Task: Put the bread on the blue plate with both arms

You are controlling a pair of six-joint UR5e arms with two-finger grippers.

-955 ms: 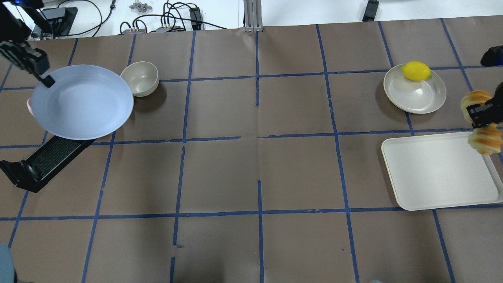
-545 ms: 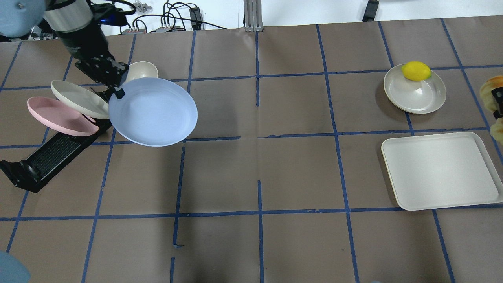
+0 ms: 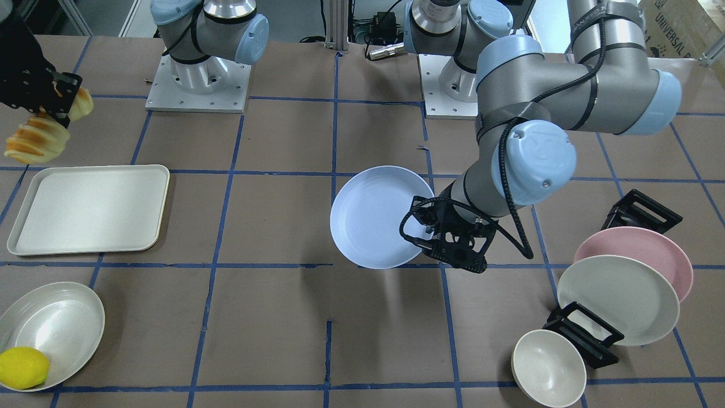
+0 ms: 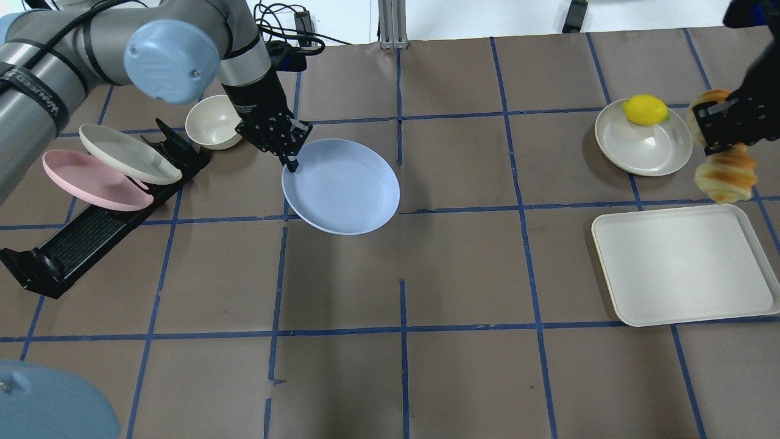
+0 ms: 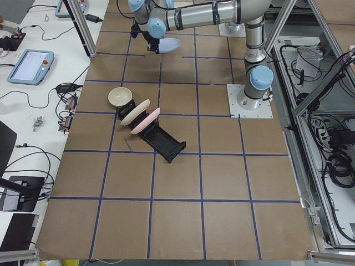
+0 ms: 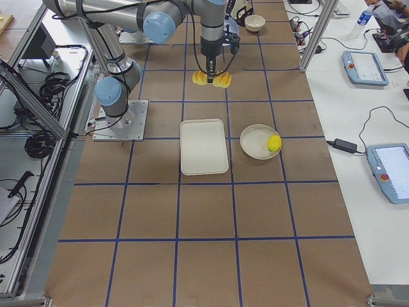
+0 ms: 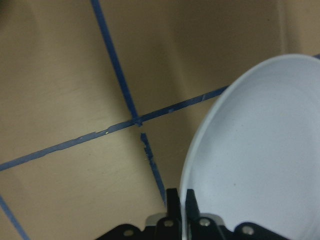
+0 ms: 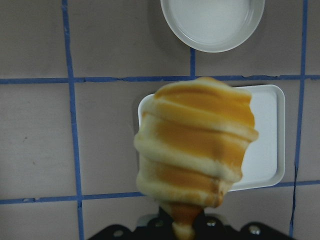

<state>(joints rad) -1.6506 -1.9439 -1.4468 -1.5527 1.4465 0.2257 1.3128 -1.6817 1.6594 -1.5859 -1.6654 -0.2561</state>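
Above mid-table, left end effector (image 4: 292, 162) pinching blue plate (image 4: 347, 189), right end effector (image 4: 723, 145) clamping bread (image 4: 726, 174) near tray (image 4: 682, 268)

The overhead camera looks forward and down from behind the robot; the front-facing one looks steeply down from opposite, arm bases (image 3: 198, 85) at its top; both share the blue plate (image 4: 341, 186) and white tray (image 4: 682, 265); two side cameras sit high and far at the ends of the table (image 4: 463, 274); the left wrist camera hugs the plate's rim; the right wrist camera looks down past the bread (image 8: 195, 150) onto the tray.
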